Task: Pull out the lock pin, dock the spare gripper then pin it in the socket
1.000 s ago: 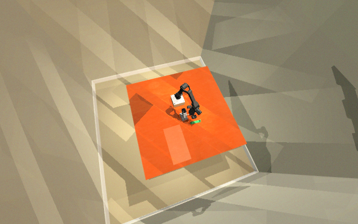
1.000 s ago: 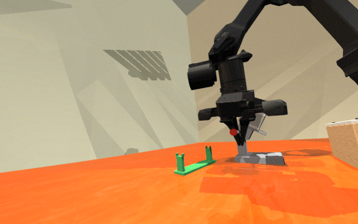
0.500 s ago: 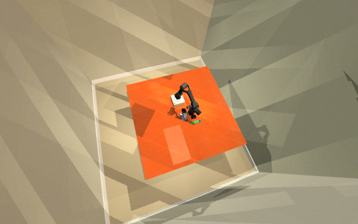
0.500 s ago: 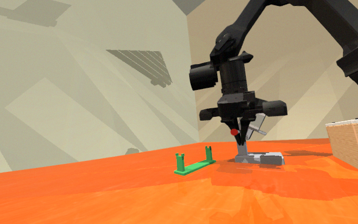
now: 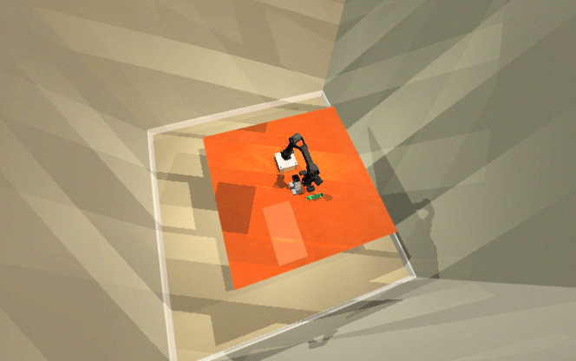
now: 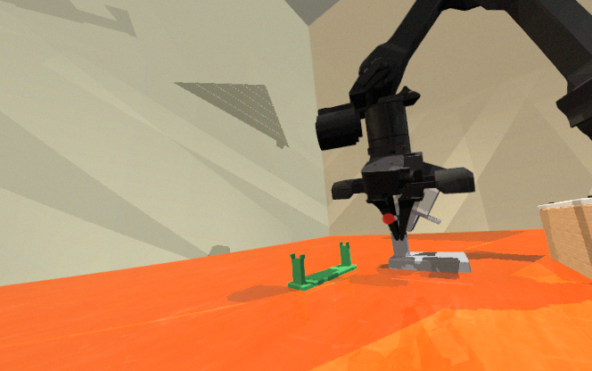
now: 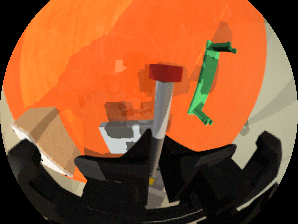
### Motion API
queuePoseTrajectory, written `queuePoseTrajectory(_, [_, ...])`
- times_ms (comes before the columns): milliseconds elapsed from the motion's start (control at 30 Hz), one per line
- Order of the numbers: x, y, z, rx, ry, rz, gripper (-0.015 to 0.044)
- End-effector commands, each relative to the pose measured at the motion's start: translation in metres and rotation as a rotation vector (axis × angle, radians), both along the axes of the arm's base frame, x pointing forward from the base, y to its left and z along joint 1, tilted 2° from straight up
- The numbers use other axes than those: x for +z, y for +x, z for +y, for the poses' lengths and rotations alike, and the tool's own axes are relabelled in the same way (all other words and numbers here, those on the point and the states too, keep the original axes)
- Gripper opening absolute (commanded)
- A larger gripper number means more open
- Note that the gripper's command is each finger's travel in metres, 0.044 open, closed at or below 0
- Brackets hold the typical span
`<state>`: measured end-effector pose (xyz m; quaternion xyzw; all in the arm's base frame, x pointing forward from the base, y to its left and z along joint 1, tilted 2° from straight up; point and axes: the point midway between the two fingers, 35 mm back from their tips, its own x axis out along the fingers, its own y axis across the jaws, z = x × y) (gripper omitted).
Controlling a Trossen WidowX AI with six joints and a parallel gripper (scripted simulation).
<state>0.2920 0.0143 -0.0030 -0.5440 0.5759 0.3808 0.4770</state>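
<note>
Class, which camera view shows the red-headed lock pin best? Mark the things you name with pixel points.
The wrist view: the pin (image 6: 389, 218) (image 7: 161, 107) shows its red head and much of its grey shaft, running down between the gripper's fingers. The exterior view shows mainly the head; in the top view I cannot make it out.
</note>
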Motion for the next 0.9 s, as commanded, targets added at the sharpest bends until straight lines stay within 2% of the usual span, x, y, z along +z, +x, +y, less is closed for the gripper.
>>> queuePoseTrajectory(0, [-0.0010,-0.0021,-0.0036,0.005,-0.005,0.002,0.0000])
queuePoseTrajectory(700, [-0.0009,-0.0033,-0.0113,0.005,-0.006,-0.007,0.0000])
queuePoseTrajectory(867, [0.0001,-0.0013,-0.0096,0.000,-0.001,-0.011,0.0131])
